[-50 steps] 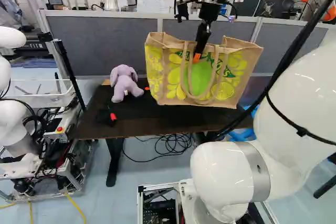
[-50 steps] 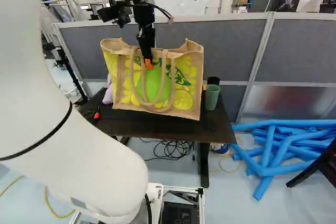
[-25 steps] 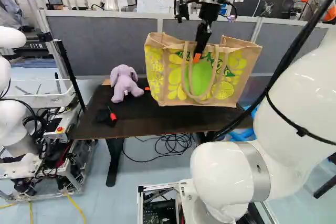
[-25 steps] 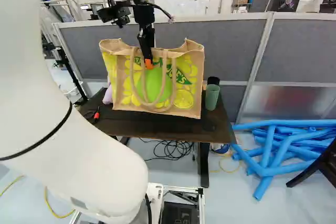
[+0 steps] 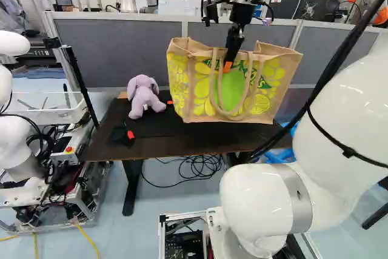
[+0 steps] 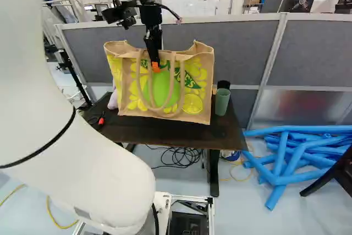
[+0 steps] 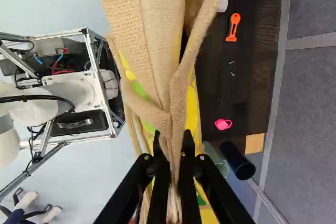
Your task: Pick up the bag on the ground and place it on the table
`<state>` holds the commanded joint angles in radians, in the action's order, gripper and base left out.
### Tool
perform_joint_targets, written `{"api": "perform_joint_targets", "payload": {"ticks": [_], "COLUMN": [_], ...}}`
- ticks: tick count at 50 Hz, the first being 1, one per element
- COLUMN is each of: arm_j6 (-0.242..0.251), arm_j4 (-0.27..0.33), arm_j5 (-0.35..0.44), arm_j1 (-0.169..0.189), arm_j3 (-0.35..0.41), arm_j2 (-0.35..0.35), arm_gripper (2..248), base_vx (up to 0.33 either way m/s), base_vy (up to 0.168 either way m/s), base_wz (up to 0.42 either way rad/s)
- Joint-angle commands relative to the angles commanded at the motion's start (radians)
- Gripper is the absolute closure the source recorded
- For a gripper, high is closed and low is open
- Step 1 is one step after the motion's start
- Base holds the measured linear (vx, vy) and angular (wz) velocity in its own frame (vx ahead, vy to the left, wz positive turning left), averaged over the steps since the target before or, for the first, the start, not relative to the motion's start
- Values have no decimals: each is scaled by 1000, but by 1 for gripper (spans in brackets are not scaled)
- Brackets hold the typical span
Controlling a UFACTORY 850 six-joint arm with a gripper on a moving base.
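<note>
Both fingers of the gripper (image 7: 172,140) pinch the bag (image 5: 233,92) by its top over the table.

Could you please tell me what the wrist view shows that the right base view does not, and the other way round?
Only the wrist view: an orange item and a small pink item, both on the table.

Only the right base view: the blue tubes, the coiled cables under the table and a red-tipped item.

Both: the table, the bag gripped at its handles by the gripper, the green cup and part of the lilac plush.
</note>
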<state>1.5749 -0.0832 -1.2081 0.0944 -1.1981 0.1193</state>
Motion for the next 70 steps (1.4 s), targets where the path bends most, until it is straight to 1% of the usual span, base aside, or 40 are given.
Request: {"api": "perform_joint_targets", "payload": {"ticks": [54, 70], "arm_j6": [0, 0], "arm_j4": [0, 0], "arm_j5": [0, 0], "arm_j1": [0, 0], "arm_j3": [0, 7], "arm_j2": [0, -26], "arm_gripper": [228, 228], "base_vx": [0, 0], "base_vy": [0, 0], "base_wz": [0, 0]}}
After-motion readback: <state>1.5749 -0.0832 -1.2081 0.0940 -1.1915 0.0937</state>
